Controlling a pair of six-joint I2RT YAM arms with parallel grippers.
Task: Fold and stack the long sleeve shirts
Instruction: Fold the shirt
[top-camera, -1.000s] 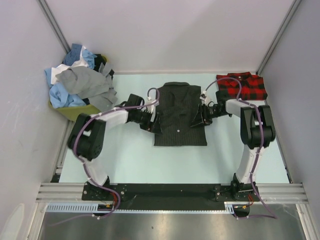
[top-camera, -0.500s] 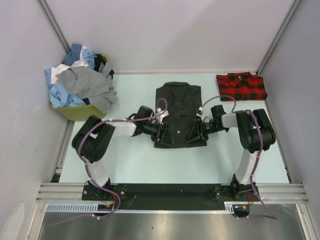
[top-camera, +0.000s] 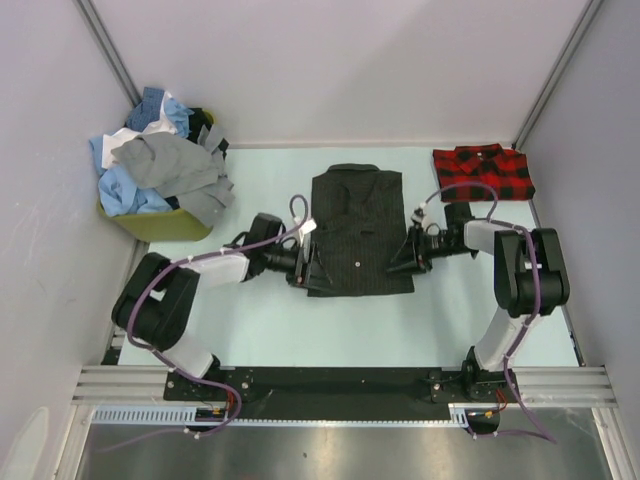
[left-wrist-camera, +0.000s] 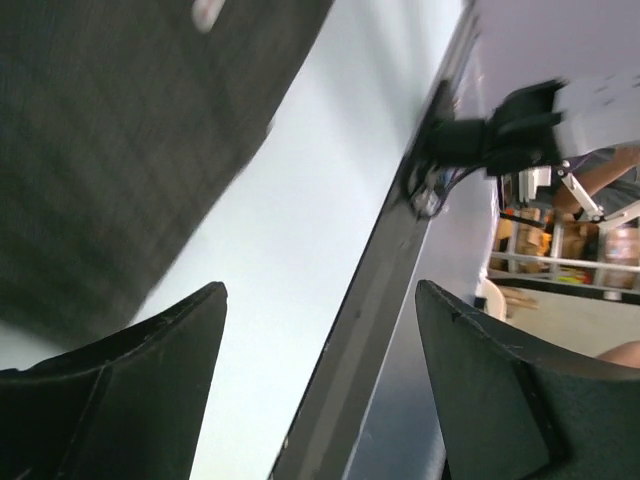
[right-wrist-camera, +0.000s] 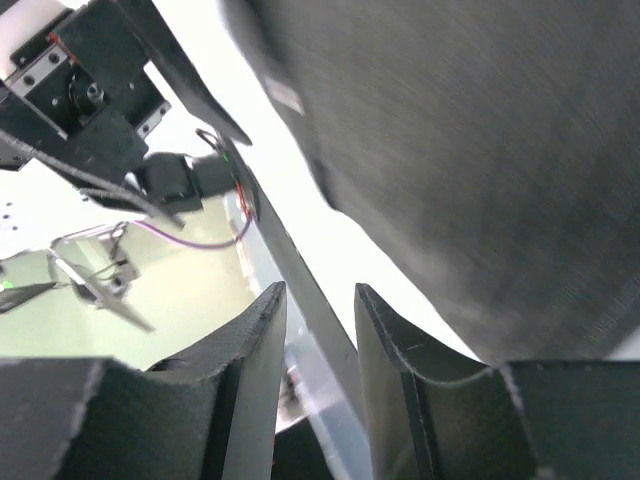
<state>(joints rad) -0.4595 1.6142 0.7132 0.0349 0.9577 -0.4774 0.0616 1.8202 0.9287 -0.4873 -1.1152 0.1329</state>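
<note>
A dark charcoal pinstripe shirt (top-camera: 358, 225) lies folded flat at the table's middle, collar at the far end. A red-and-black plaid shirt (top-camera: 483, 172) lies folded at the far right. My left gripper (top-camera: 307, 268) hovers at the charcoal shirt's left edge. In the left wrist view it (left-wrist-camera: 320, 290) is wide open and empty, with the shirt (left-wrist-camera: 130, 130) at the upper left. My right gripper (top-camera: 399, 262) is at the shirt's right edge. In the right wrist view it (right-wrist-camera: 320, 292) has a narrow gap and holds nothing, with the shirt (right-wrist-camera: 480, 150) beside it.
A yellow-green bin (top-camera: 160, 224) at the far left holds a heap of blue, white and grey shirts (top-camera: 155, 165) spilling over its rim. Grey walls stand on three sides. A black rail (top-camera: 330, 385) with the arm bases runs along the near edge.
Half a second ago both grippers reached in over the charcoal shirt's lower part. Both have since drawn outward to its side edges. The shirt lies much as before.
</note>
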